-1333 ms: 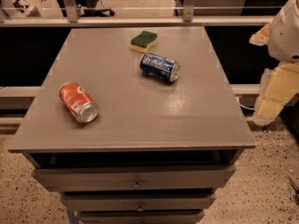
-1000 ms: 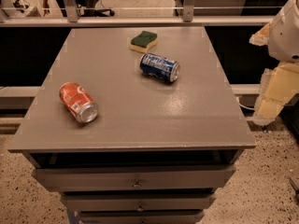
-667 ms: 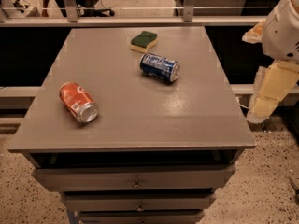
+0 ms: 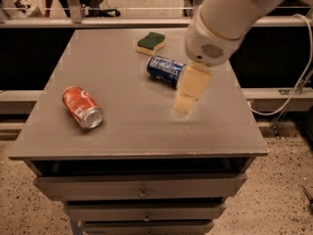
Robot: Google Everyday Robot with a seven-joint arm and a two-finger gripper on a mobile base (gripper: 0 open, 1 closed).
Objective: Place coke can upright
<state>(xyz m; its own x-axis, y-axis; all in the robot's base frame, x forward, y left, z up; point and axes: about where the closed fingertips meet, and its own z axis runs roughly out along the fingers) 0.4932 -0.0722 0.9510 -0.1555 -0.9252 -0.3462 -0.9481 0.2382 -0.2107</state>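
Observation:
The coke can, red-orange with a silver end, lies on its side on the left part of the grey table top, its silver end towards the front right. My gripper hangs from the white arm over the right middle of the table, right beside the blue can and well to the right of the coke can. It holds nothing that I can see.
A blue can lies on its side near the table's middle, partly behind my gripper. A green and yellow sponge sits at the back. Drawers are below the top. A cable hangs at the right.
My arm has swung in from beyond the table's right edge to over the table, next to the blue can. The cans and sponge have not moved.

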